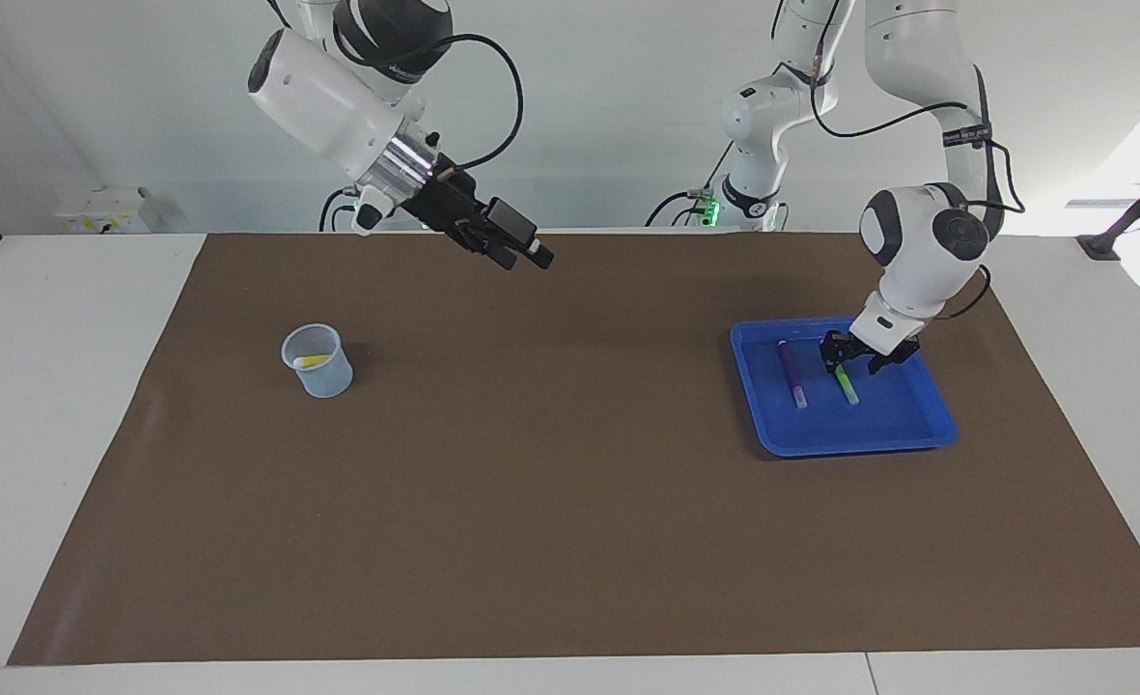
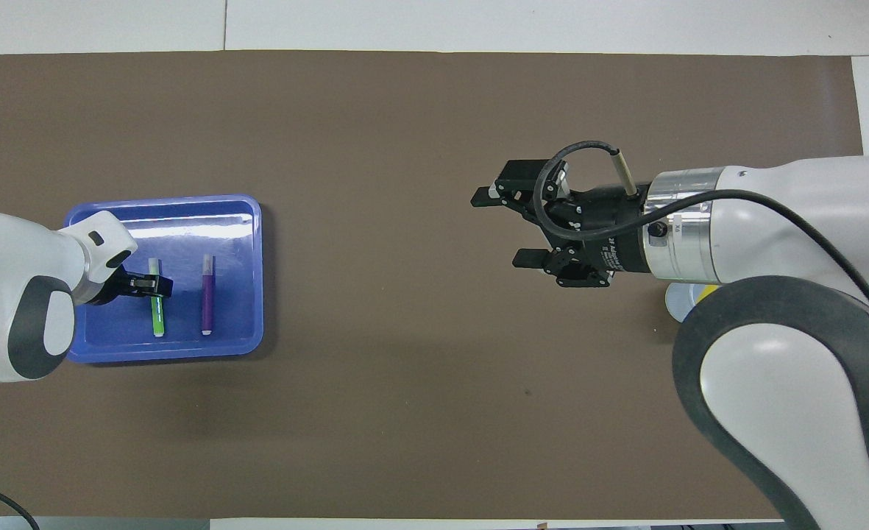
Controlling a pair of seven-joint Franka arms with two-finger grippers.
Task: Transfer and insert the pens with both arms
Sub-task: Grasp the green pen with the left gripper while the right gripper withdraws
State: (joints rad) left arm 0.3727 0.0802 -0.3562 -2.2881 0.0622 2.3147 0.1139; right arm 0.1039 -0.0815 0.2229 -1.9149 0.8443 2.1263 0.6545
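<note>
Here the left jaws (image 2: 156, 285) straddle the green pen (image 2: 157, 309), grip unclear; the right jaws (image 2: 504, 228) hang spread.

My left hand (image 2: 156, 285) straddles the green pen (image 2: 157, 313) in the tray (image 2: 252, 294), beside the purple pen (image 2: 207, 303); my right hand (image 2: 504, 228) hangs open over the bench (image 2: 405, 412).

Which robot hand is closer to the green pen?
The left. The left gripper is down in the blue tray, its jaws straddling the green pen. The right gripper hangs over the brown mat, away from the tray.
</note>
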